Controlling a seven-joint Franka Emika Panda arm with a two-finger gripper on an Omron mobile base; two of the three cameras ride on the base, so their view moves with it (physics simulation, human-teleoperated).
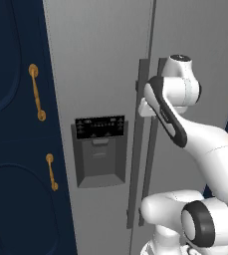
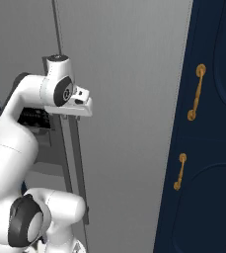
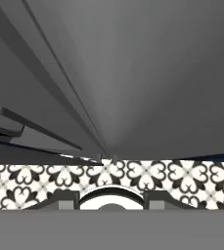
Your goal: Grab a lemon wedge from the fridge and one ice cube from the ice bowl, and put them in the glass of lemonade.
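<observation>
The fridge is a tall grey unit with both doors closed, a dark dispenser panel on its left door and two long vertical bar handles at the centre seam. My gripper sits right against the upper part of those handles, also seen from the other side. The hand view looks down along the fridge front. There the two fingertips stand apart and my gripper has nothing between them. The lemon wedge, ice bowl and glass of lemonade are out of view.
Navy cabinets with gold handles flank the fridge: two handles on the left side, two on the right. A black-and-white patterned tile floor lies below. My own white arm crowds the space before the right door.
</observation>
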